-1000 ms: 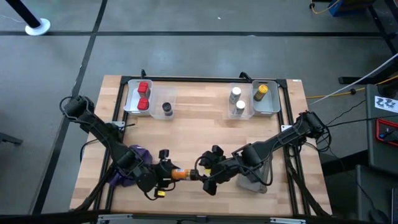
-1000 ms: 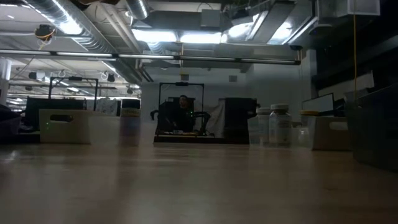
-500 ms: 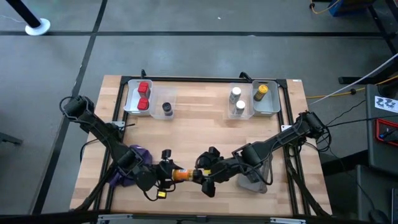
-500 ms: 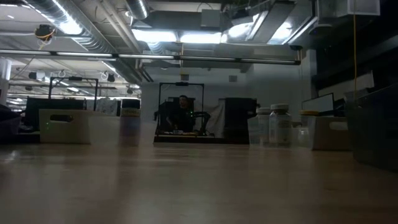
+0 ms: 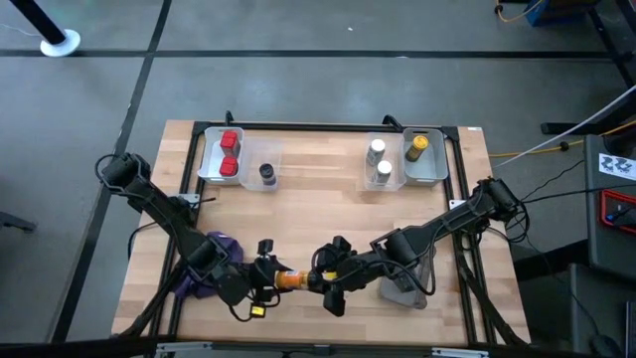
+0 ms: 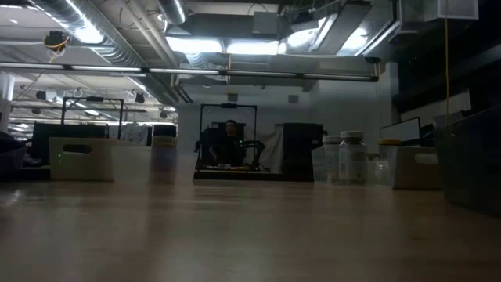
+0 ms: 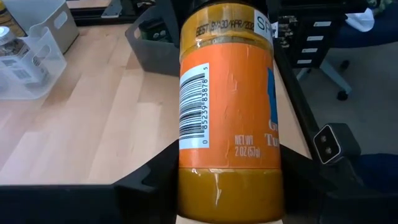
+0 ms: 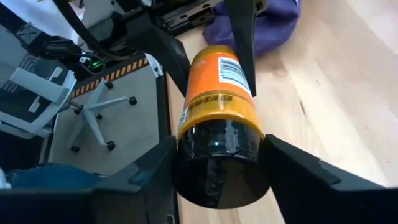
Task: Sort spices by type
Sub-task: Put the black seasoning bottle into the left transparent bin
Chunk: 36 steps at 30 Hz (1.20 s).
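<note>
Near the front edge of the wooden surface [image 5: 318, 224], the orange bottle [image 5: 290, 280] lies on its side between the two arms, held from both ends. The left claw [image 5: 266, 275] is clenched on the bottle's body; in the left wrist view its dark fingers [image 7: 155, 180] press either side of the orange bottle [image 7: 227, 106], whose label shows a barcode. The right claw [image 5: 326, 281] grips the bottle's dark cap end, its fingers [image 8: 298, 171] closing on the black cap in the right wrist view. A purple cloth [image 5: 204, 268] lies just behind the left claw, and a grey bin [image 5: 407, 288] sits beneath the right arm. At the back, one bin holds two red spice containers, the next a dark jar [image 5: 266, 173], a third two white-capped bottles [image 5: 379, 161], and a grey bin the yellow-lidded jar [image 5: 419, 144].
</note>
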{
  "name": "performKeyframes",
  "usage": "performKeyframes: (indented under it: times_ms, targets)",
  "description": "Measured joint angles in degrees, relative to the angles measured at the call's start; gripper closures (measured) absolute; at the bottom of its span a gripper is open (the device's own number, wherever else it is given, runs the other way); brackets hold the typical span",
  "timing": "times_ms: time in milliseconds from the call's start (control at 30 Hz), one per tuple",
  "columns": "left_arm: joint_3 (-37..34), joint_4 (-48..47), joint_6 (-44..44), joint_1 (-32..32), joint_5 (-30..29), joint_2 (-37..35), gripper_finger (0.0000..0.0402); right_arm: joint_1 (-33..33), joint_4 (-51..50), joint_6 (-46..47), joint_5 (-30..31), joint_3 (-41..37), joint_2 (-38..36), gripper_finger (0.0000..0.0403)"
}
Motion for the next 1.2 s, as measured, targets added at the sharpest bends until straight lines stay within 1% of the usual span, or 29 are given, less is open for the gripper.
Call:
performKeyframes:
  times_ms: [67, 200, 300, 600, 767, 1033, 1200]
  targets:
    - [0.00, -0.10, -0.02, 0.00, 0.02, 0.00, 0.0216, 0.00, -0.19, 0.01, 0.02, 0.00, 0.00, 0.0195]
    - [0.00, -0.05, 0.04, 0.01, -0.04, 0.00, 0.0213, 0.00, -0.02, 0.01, 0.77, 0.00, 0.00, 0.0196]
    - [0.00, -0.03, 0.12, 0.02, -0.07, 0.00, 0.0204, -0.16, 0.11, -0.01, 1.55, 0.00, 0.00, 0.0195]
    - [0.00, -1.42, 4.45, 0.14, 0.28, 0.00, 0.0172, -2.01, 0.09, -0.25, -0.55, 0.00, 0.00, 0.0195]
    - [0.00, -2.68, 5.75, 0.32, 0.16, 0.00, 0.0171, -2.79, -0.06, -0.28, -1.01, 0.00, 0.03, 0.0194]
    - [0.00, -2.95, 5.06, 2.70, 0.72, 0.00, 0.0171, -4.19, 0.28, -0.29, -0.86, 0.00, 0.02, 0.0195]
    - [0.04, -1.32, 5.12, 3.76, 0.61, 0.04, 0.0173, -4.23, 1.89, -0.35, 1.00, 0.00, 0.03, 0.0195]
